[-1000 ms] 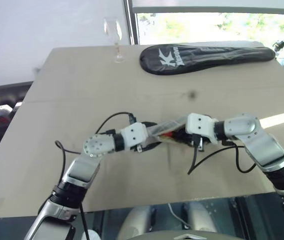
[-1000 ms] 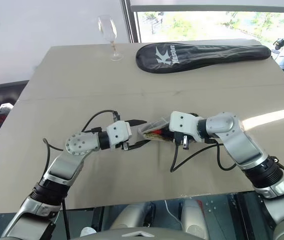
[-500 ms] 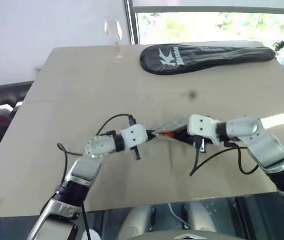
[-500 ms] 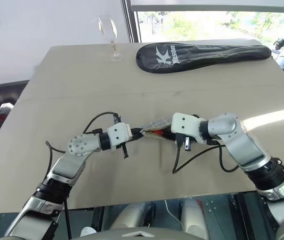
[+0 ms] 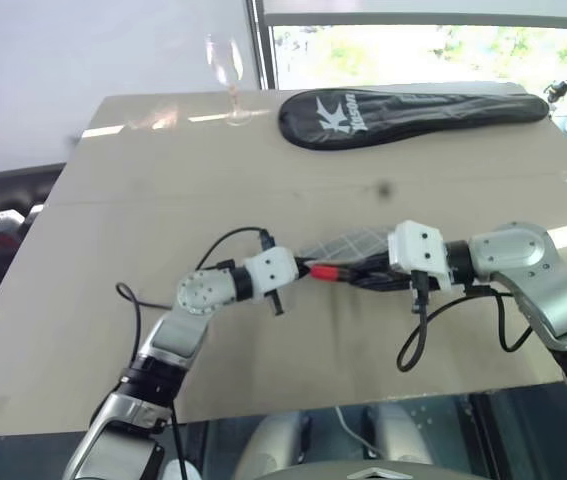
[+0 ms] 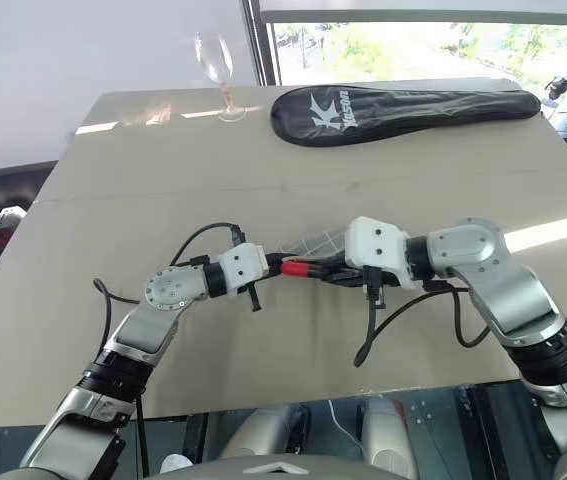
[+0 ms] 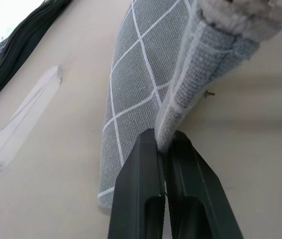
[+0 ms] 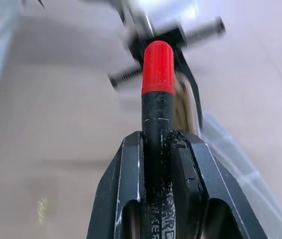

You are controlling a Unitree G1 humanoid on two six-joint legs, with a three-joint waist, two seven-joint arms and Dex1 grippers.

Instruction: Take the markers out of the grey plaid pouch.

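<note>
Beige tabletop [image 5: 113, 200] runs from the near edge to a bright window at the far end. Nearest, at mid-table, the 2 arms meet. The left gripper [image 7: 164, 144] has its 2 black fingers [image 7: 141, 199] pressed together on a thin edge of the grey plaid pouch [image 7: 141, 74], pinching the fabric between them; the pouch hangs lifted off the table, stretched between the 2 grippers, its white grid lines plain in the left wrist view. The right gripper [image 8: 158, 137] clamps the dark barrel of the red-capped marker [image 8: 157, 74] between its fingers, the barrel running along them and the red cap sticking out past the tips toward the left gripper. From the head, the red cap [image 5: 325, 271] lies just beside the pouch's lower edge, between the 2 white wrist housings. Whether a second marker sits inside the pouch cannot be told. Farther back, well apart from the arms, a long black racket cover [image 5: 413, 105] lies across the table, and a wine glass [image 5: 227, 70] stands upright near its left end.
</note>
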